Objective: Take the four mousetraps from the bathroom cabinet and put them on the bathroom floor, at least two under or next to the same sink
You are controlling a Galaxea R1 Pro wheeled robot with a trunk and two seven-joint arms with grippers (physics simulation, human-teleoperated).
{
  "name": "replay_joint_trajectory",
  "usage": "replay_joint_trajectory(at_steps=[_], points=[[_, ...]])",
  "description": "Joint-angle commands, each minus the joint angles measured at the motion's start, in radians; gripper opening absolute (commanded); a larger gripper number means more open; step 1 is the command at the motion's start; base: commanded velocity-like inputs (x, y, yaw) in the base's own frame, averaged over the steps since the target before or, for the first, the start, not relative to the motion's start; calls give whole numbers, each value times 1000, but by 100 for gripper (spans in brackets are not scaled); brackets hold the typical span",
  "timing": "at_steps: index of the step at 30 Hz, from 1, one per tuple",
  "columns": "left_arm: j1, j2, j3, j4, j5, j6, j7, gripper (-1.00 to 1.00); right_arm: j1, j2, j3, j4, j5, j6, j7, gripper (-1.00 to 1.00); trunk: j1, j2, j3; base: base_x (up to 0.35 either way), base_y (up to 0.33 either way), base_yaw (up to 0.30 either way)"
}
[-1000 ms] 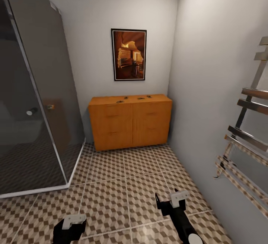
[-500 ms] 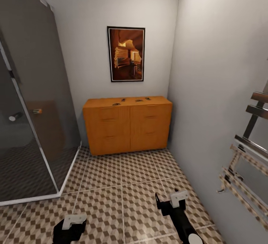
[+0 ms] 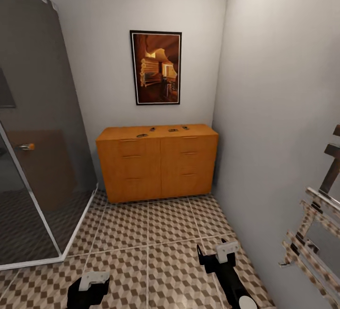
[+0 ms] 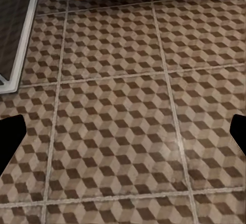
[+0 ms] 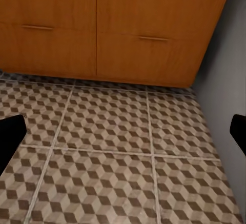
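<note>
The mousetraps (image 3: pixel 163 130) atop the cabinet (image 3: pixel 156 165) look light, stiff and snappy, probably best pinched by the board edges, with both grippers' fingers (image 4: pixel 11 137) spread wide and empty.

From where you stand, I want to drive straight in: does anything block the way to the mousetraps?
Nothing visible does. The mousetraps lie on top of the cabinet against the far wall, and only bare bathroom floor lies between it and the right claw.

Home bathroom: glass shower stall (image 3: pixel 33 158), towel rail (image 3: pixel 316 233).
</note>
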Motion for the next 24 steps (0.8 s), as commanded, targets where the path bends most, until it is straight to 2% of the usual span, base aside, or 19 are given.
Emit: replay_joint_trajectory(at_steps=[1, 18, 24], points=[[0, 0, -1, -2, 0, 6, 3, 100, 0, 0, -1, -1, 9, 2, 3, 100, 1, -1, -1, 276, -182, 87], [0, 1, -1, -3, 2, 6, 3, 100, 0, -2, -1, -1, 9, 2, 4, 100, 1, -1, -1, 298, -166, 19], [0, 1, -1, -4, 3, 6, 3, 100, 0, -4, -1, -1, 9, 2, 5, 100, 1, -1, -1, 307, -69, 1]])
